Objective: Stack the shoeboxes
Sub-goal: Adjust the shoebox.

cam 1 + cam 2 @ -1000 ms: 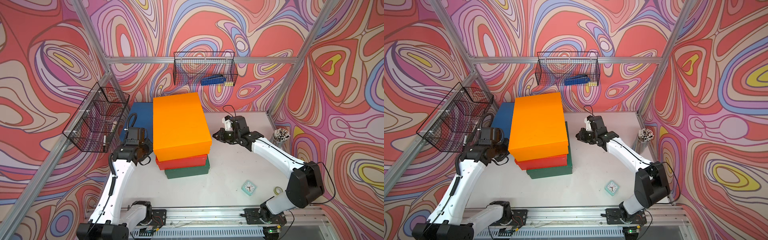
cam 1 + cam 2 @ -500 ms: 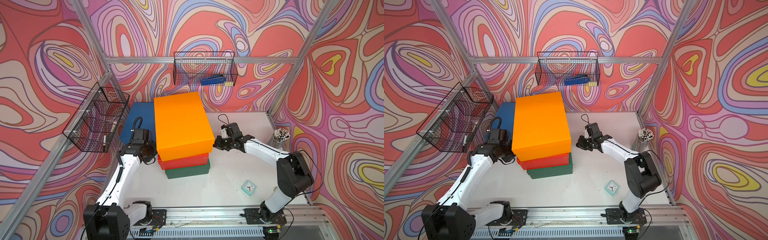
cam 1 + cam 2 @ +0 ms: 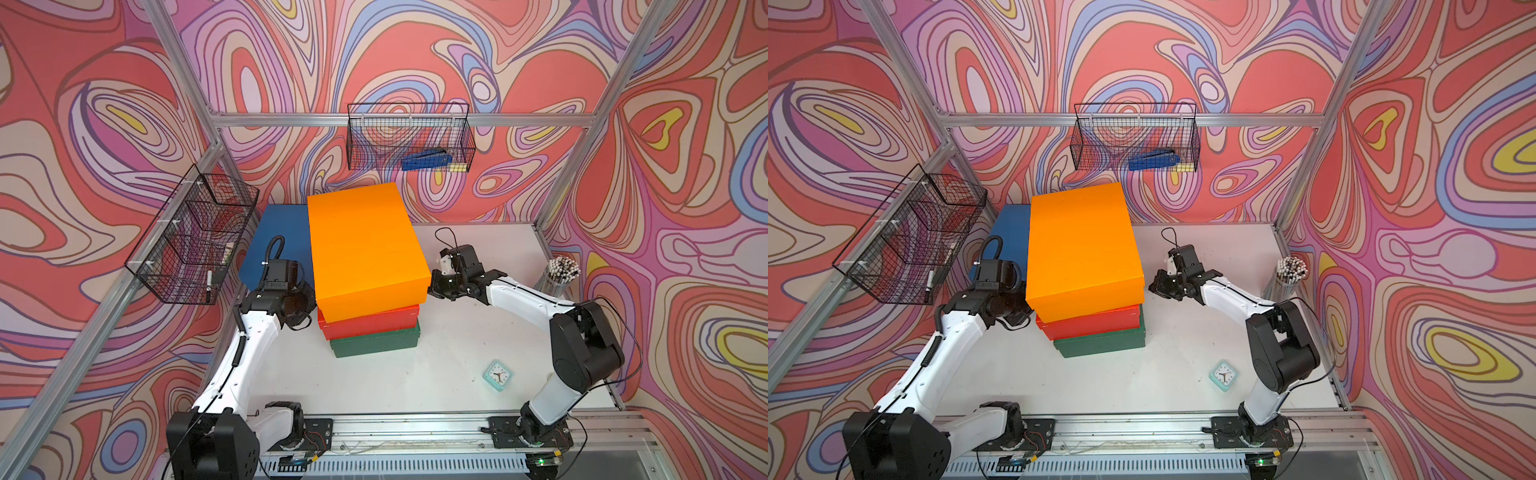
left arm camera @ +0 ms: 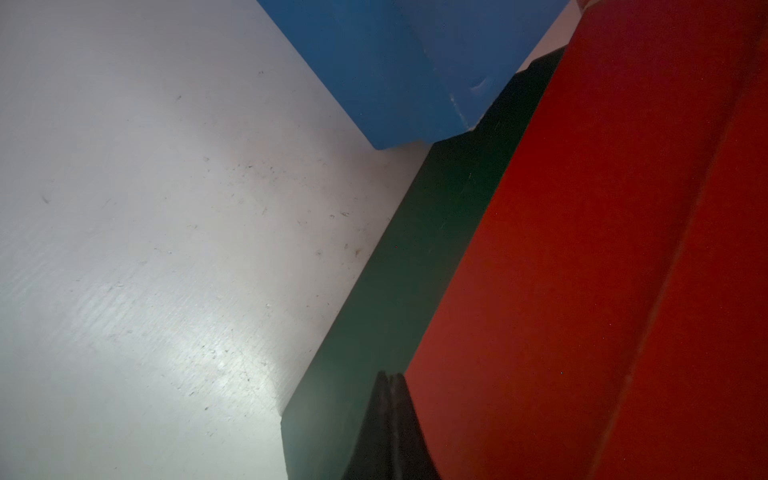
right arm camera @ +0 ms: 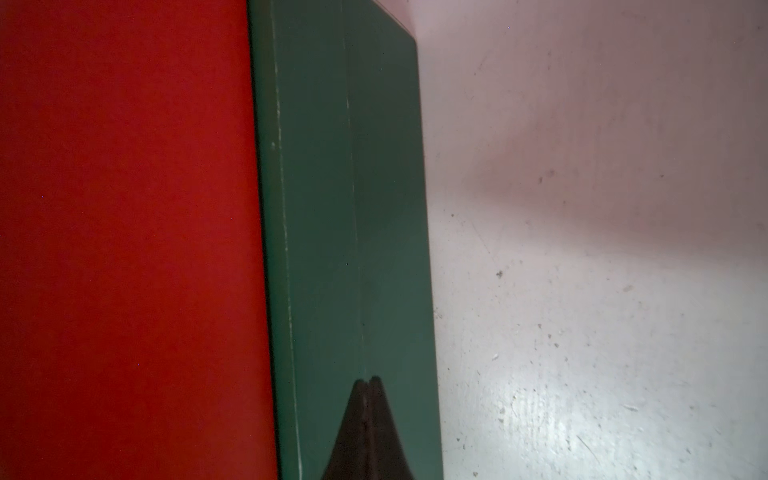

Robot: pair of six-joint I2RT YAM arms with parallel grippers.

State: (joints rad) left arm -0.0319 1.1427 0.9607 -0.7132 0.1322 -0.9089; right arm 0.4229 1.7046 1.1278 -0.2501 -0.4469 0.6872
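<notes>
Down at the flanks of the stack, both arms have come in low over the last second, elbows folded back where a moment ago they reached out higher. The left fingers (image 4: 378, 424) are pressed shut on nothing, their tip right at the seam where the green box (image 4: 395, 270) meets the red box (image 4: 582, 270). Across the pile, the right fingers (image 5: 353, 419) are shut and empty too, with the tip against the green box's side wall, well above the desk (image 5: 582, 332).

In both top views the order reads green at the bottom, red on it and the orange box (image 3: 365, 245) on top. That orange lid seems to have crept a touch toward the right arm since a second ago, and the layers don't look quite square with each other.

That reads to me as a tidy-up rather than a lift, with closed fingers used as pushers to true the pile from both sides.

The blue box (image 3: 278, 237) lies flat on the desk behind the left arm, right beside the stack. Its corner is very close to the green box, though I can't tell whether they touch. So it's three up and one to go.
</notes>
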